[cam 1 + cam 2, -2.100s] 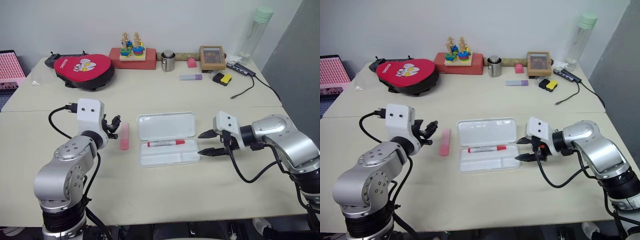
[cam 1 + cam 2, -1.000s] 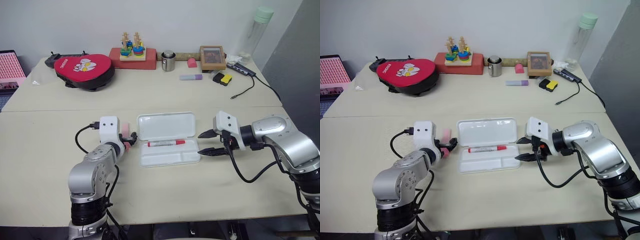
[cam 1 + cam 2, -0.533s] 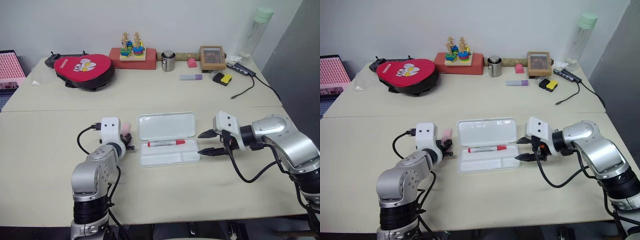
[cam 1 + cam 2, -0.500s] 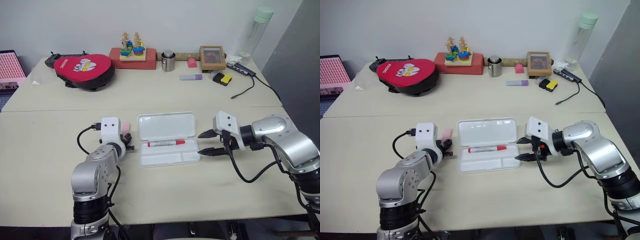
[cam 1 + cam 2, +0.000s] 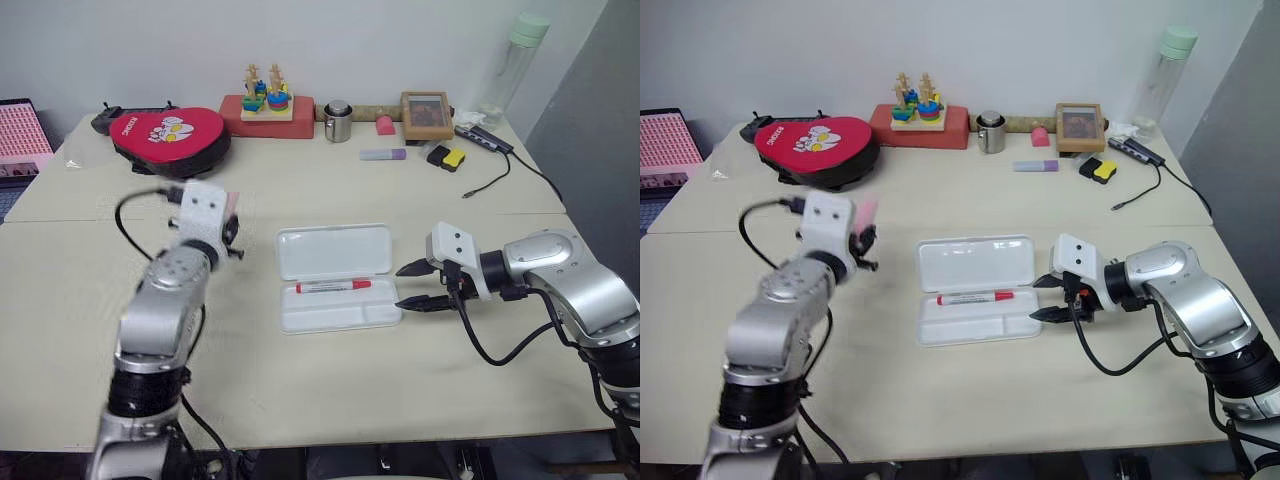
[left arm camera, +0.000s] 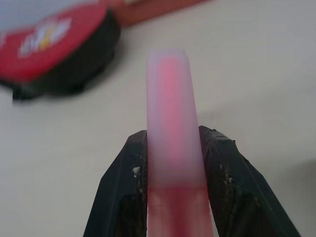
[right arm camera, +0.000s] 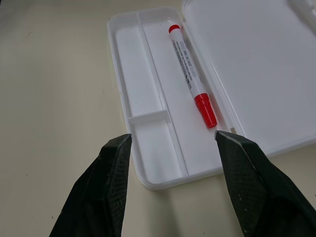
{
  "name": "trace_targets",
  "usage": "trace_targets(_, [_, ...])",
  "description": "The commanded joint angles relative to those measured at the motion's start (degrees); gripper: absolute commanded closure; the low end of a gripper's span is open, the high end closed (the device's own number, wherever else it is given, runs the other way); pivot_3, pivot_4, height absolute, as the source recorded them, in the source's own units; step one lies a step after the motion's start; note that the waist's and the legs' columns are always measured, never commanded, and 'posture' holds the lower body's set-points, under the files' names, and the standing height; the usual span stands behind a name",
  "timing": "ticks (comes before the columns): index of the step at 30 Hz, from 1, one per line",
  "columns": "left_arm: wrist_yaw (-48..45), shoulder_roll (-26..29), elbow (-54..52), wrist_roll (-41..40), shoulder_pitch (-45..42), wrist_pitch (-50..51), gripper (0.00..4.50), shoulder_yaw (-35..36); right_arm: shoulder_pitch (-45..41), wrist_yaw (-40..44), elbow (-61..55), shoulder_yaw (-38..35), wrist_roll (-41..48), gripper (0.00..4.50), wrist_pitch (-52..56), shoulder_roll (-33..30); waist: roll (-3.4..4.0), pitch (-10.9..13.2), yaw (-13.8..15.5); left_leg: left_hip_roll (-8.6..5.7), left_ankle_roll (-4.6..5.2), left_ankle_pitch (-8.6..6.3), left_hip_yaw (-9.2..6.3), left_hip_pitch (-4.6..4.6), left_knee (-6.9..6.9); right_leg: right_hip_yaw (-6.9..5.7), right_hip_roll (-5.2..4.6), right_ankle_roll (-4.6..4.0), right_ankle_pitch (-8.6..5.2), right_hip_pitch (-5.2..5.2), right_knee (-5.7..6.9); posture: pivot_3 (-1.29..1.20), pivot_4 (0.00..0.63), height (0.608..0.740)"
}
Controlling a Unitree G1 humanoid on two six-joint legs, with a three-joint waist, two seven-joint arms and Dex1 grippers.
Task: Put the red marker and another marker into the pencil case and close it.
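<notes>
White pencil case (image 5: 338, 277) lies open, lid flat, with the red marker (image 5: 332, 286) already in its tray, so 1 of 2 is done. Right gripper (image 5: 414, 286) hangs just beside it, fingers spread, holding nothing. Farther out, left gripper (image 6: 173, 163) is clamped on the stubby pink highlighter (image 6: 172, 123), off the table. Next up, I'd say: carry it over, drop it in, shut the lid.

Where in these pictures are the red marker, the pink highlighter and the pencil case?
red marker (image 7: 189, 74): right wrist view, middle of its white barrel.
pink highlighter (image 6: 173, 118): left wrist view, its body between the black fingers.
pencil case (image 5: 333, 250): left eye view, middle of the open lid.
</notes>
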Motion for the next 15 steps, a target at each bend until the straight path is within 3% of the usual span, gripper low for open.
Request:
trace_targets(1, [-7.09,2.25,-2.90,-3.56,-2.13,-1.49,3.30,0.64,-0.19,-0.11,-1.12,-0.95,0.21,1.70,-0.58,-0.52,0.00,0.00,-0.01,0.00,0.00,0.00,0.00,-0.01,-0.01,0.00,0.00,-0.02,0.01,0.00,-0.03,0.00,0.150,0.740])
trace_targets(8, [-33.22,13.63,-12.87,-17.07,-0.73,-5.51,3.30,-2.46,0.01,0.03,-0.26,-0.78,-0.56,1.70,-1.04,-0.94,0.00,0.03,-0.11,0.03,0.00,-0.01,-0.02,-0.11,-0.07,-0.05,0.00,-0.03,0.02,-0.09,-0.06,0.00,0.150,0.740])
trace_targets(11, [-40.74,18.16,-14.17,-16.86,3.15,-10.45,3.30,-5.99,0.05,0.38,-0.06,-0.44,-1.01,1.70,-1.53,-1.39,0.03,0.04,-0.31,0.03,0.01,-0.01,0.05,-0.07,-0.09,0.01,0.00,-0.03,0.01,-0.07,-0.08,0.00,0.150,0.740])
trace_targets(15, [-46.30,19.81,-12.50,-16.34,5.37,-15.72,3.30,-9.42,0.00,0.10,0.05,-0.37,-1.08,1.70,-1.62,-1.37,0.04,0.08,-0.17,0.08,0.02,-0.01,0.03,-0.06,-0.08,-0.03,0.04,0.03,-0.04,-0.08,-0.07,0.00,0.150,0.740])
